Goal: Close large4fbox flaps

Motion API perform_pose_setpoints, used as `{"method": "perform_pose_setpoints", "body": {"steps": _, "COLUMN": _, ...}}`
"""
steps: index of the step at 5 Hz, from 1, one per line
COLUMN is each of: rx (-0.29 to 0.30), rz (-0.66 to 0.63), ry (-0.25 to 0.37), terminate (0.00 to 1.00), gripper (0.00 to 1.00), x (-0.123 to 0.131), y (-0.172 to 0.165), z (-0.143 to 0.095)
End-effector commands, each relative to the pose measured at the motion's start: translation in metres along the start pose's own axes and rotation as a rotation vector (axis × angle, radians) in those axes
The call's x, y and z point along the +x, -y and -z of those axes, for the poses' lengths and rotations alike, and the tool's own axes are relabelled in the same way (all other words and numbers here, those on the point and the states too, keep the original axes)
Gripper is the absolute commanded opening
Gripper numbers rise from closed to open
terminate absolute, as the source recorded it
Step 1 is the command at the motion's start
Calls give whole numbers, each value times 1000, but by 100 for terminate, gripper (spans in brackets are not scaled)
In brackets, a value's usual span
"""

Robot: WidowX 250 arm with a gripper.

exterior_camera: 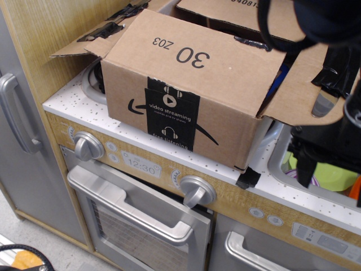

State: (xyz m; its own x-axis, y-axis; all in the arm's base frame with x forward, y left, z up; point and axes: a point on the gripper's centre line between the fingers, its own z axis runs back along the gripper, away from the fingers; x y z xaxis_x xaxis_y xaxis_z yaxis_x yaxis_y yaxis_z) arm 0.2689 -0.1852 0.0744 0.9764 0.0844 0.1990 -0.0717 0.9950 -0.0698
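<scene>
The large4fbox (180, 118) stands on the toy kitchen's white counter (73, 96), with its smile arrow and black "video streaming" panel facing me. The front flap (192, 56), printed "30 Z03", lies folded over the top. The numbered back flap (225, 11) leans over the opening behind it. The left flap (84, 42) sticks out to the left. The right flap (299, 96) hangs open to the right over the sink. My black gripper (333, 169) is low at the right edge, below the right flap and above the sink, jaws apart and empty. Only one fingertip (307, 172) shows clearly.
The sink (276, 164) holds a green plate (330, 175) and a purple item. A black cable (279, 34) and arm body cross the top right. A scrap of black tape (248, 178) hangs off the counter edge. The oven door handle (130, 206) and knobs are below.
</scene>
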Motion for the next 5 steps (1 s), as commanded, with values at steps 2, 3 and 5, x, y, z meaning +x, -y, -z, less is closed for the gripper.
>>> {"method": "perform_pose_setpoints", "body": {"steps": 2, "rx": -75, "rz": 160, "ry": 145, "terminate": 0, "gripper": 100, "x": 32, "y": 17, "z": -5}}
{"method": "perform_pose_setpoints", "body": {"steps": 3, "rx": -14, "rz": 202, "ry": 155, "terminate": 0, "gripper": 100, "x": 42, "y": 21, "z": -25}}
{"method": "perform_pose_setpoints", "body": {"steps": 5, "rx": 120, "rz": 258, "ry": 159, "terminate": 0, "gripper": 100, "x": 56, "y": 10, "z": -61}}
